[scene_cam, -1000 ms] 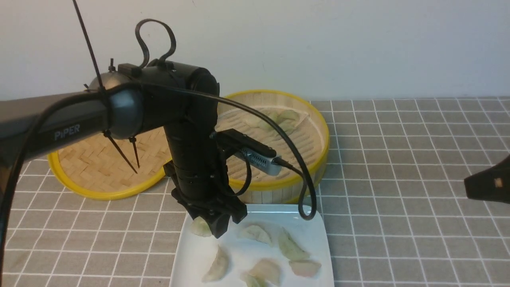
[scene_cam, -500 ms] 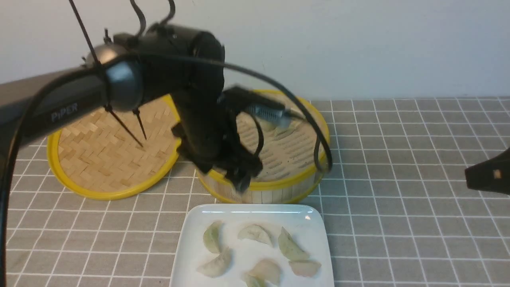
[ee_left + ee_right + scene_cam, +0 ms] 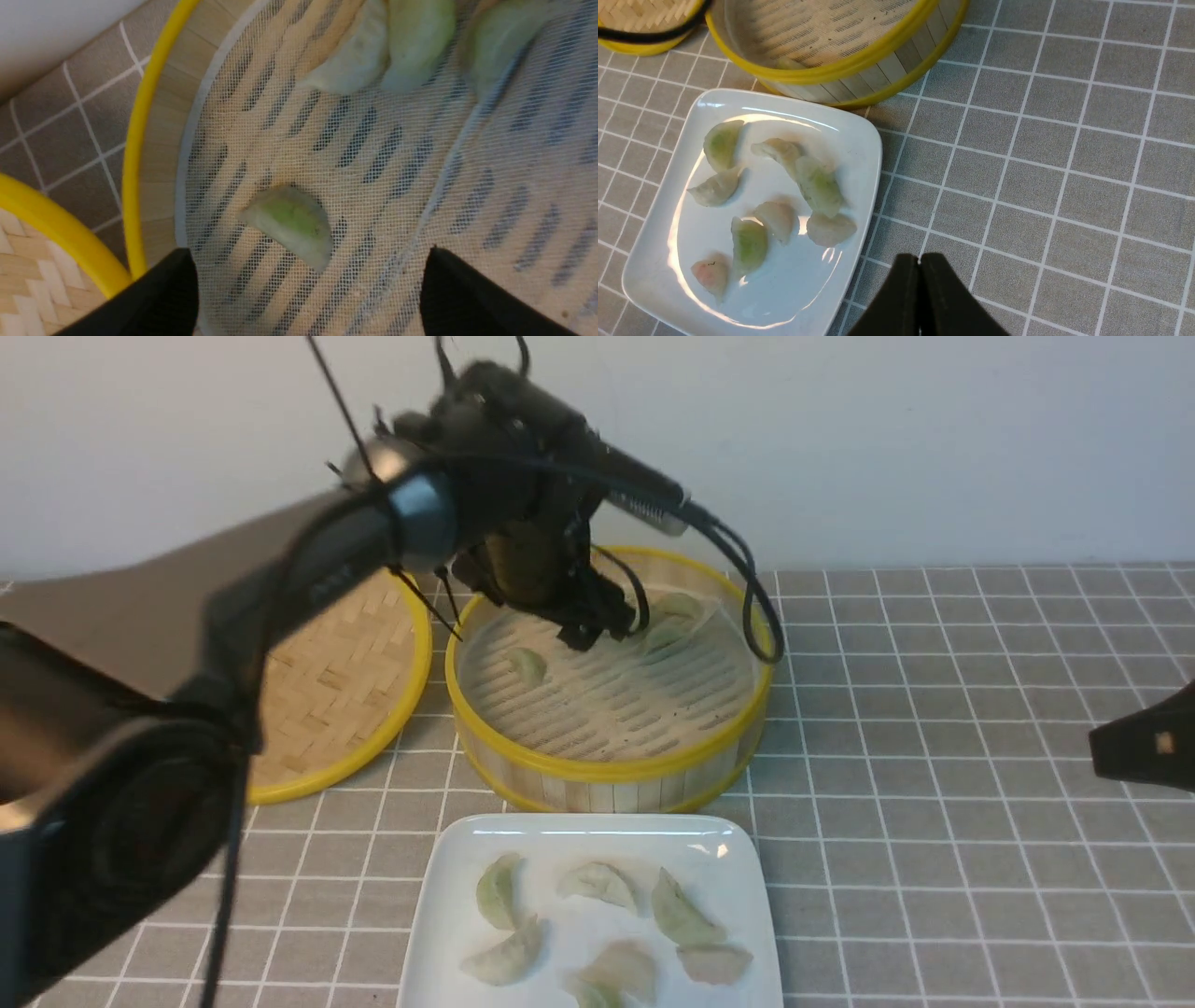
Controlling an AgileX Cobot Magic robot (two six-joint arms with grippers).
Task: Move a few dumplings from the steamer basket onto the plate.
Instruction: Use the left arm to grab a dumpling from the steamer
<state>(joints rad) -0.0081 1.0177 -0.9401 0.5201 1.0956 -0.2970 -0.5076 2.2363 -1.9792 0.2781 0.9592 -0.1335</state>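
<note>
The steamer basket [image 3: 607,770] stands at the middle back. On its liner lie one green dumpling [image 3: 527,665] and a small cluster of dumplings [image 3: 672,616] at the far side. My left gripper [image 3: 593,627] hangs open and empty just above the basket's floor. In the left wrist view the lone green dumpling [image 3: 292,224] lies just ahead of the left gripper [image 3: 308,254], between the wide-apart fingers [image 3: 159,298]. The plate [image 3: 579,933] in front of the basket holds several dumplings [image 3: 681,915]. My right gripper [image 3: 920,259] is shut and empty above the cloth, right of the plate [image 3: 714,298].
The flat woven lid [image 3: 327,681] lies left of the basket. The grey checked cloth [image 3: 934,709] covers the table, and a white wall stands close behind the basket. The right gripper [image 3: 1134,756] shows at the front view's right edge.
My left gripper left a dumpling at the plate's back left, rose, and swung back over the basket. The right arm has not moved.
</note>
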